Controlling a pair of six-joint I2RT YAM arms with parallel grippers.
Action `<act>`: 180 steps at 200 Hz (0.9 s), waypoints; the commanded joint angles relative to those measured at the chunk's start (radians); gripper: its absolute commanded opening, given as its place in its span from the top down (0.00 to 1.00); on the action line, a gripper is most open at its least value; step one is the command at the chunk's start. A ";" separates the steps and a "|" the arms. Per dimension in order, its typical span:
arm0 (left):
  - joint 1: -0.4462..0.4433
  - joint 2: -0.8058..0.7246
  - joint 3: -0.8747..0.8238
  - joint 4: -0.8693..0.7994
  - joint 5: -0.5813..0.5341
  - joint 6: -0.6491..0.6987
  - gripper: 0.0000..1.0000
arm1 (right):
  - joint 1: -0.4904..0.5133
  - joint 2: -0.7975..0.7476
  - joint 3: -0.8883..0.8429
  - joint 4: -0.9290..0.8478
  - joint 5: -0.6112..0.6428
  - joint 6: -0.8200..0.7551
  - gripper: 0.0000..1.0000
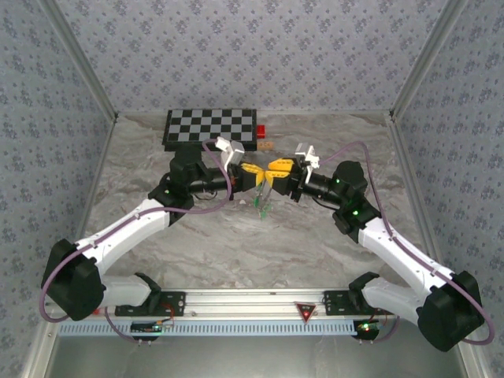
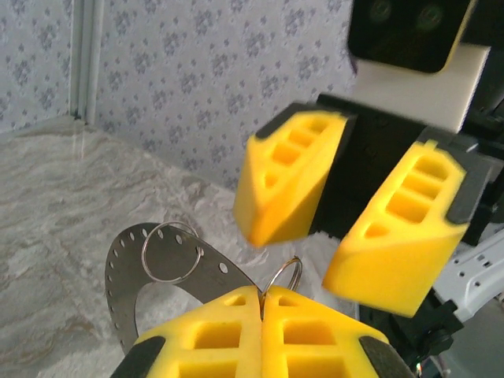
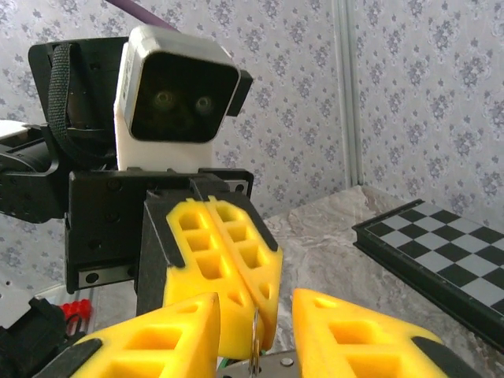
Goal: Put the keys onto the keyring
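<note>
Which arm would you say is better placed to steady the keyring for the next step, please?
Left. The left gripper is shut on the keyring, whose flat grey band juts out beside its fingers. The right gripper stands open just opposite, so it looks freer to do the threading.

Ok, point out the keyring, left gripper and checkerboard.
keyring [image 2: 120, 272], left wrist view, on its flat grey band.
left gripper [image 2: 262, 303], left wrist view, between its shut fingertips.
checkerboard [image 1: 211, 126], top view, on its middle squares.
</note>
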 commanded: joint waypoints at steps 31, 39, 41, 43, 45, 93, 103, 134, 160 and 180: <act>0.013 -0.059 0.074 -0.190 -0.067 0.128 1.00 | 0.002 -0.010 -0.010 -0.026 0.049 -0.014 0.66; 0.012 -0.064 0.083 -0.230 -0.085 0.149 1.00 | 0.002 -0.007 -0.011 -0.027 0.053 -0.016 0.64; 0.012 -0.064 0.087 -0.241 -0.087 0.154 1.00 | 0.002 -0.006 -0.014 -0.029 0.055 -0.017 0.64; 0.011 -0.065 0.090 -0.253 -0.093 0.159 1.00 | 0.001 -0.005 -0.013 -0.029 0.056 -0.018 0.64; 0.011 -0.065 0.094 -0.265 -0.098 0.165 1.00 | 0.001 -0.004 -0.014 -0.029 0.057 -0.019 0.63; -0.011 -0.099 0.170 -0.539 -0.224 0.289 1.00 | 0.000 0.024 -0.029 -0.051 0.070 -0.038 0.63; -0.014 -0.116 0.171 -0.570 -0.243 0.320 1.00 | 0.000 0.027 -0.028 -0.067 0.073 -0.046 0.64; -0.023 -0.174 0.172 -0.652 -0.322 0.425 1.00 | 0.000 0.025 -0.027 -0.086 0.081 -0.058 0.64; -0.034 -0.189 0.191 -0.722 -0.368 0.496 1.00 | 0.004 0.017 -0.021 -0.117 0.094 -0.078 0.64; -0.048 -0.176 0.213 -0.776 -0.403 0.550 1.00 | 0.011 0.009 -0.009 -0.156 0.104 -0.100 0.64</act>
